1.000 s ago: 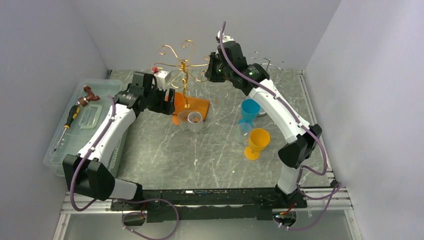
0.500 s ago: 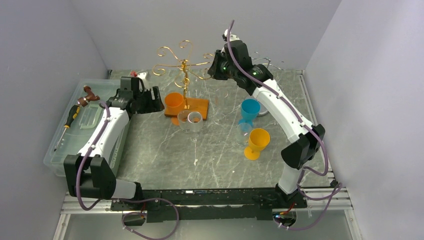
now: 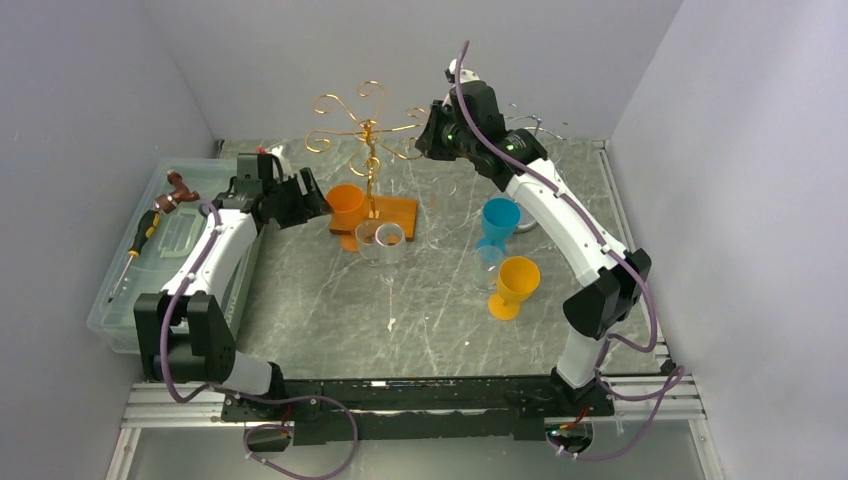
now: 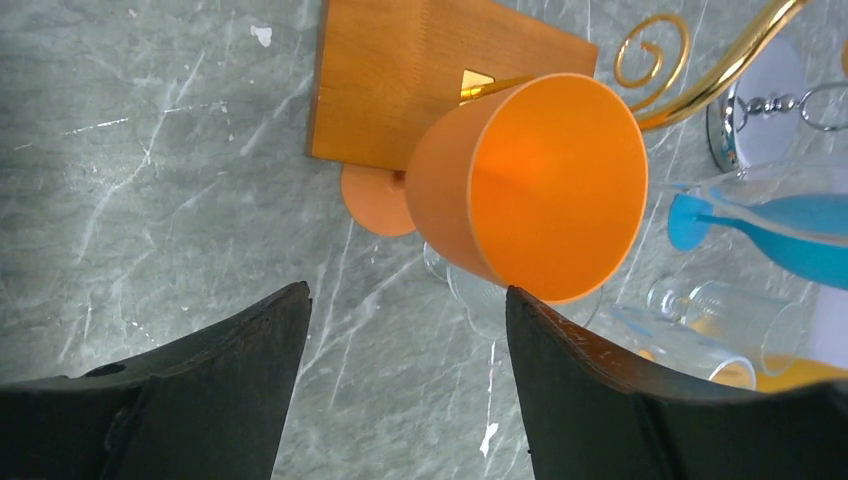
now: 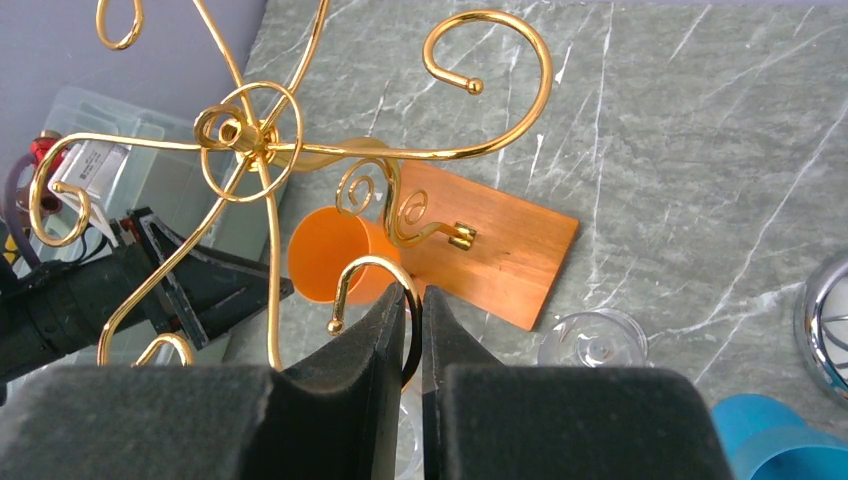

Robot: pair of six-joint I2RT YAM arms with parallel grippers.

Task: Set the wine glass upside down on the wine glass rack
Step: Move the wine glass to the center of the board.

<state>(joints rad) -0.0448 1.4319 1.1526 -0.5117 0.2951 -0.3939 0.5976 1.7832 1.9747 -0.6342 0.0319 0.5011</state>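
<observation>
On my left, the clear bin (image 3: 120, 300) holds a screwdriver (image 3: 140, 240). My left gripper (image 4: 407, 295) is spread wide, with the orange wine glass (image 4: 530, 185) upright just ahead of it, untouched, beside the gold rack (image 5: 250, 135). My right gripper (image 5: 416, 300) is pressed together at a rack hook; I cannot tell if it pinches anything.

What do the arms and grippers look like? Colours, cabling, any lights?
The left arm and right arm have white shells with black joints. A purple cable runs along each. Small green lights glow near the right wrist. The left gripper and right gripper have matte black, wedge-shaped fingers; the left ones show brownish worn edges.
</observation>
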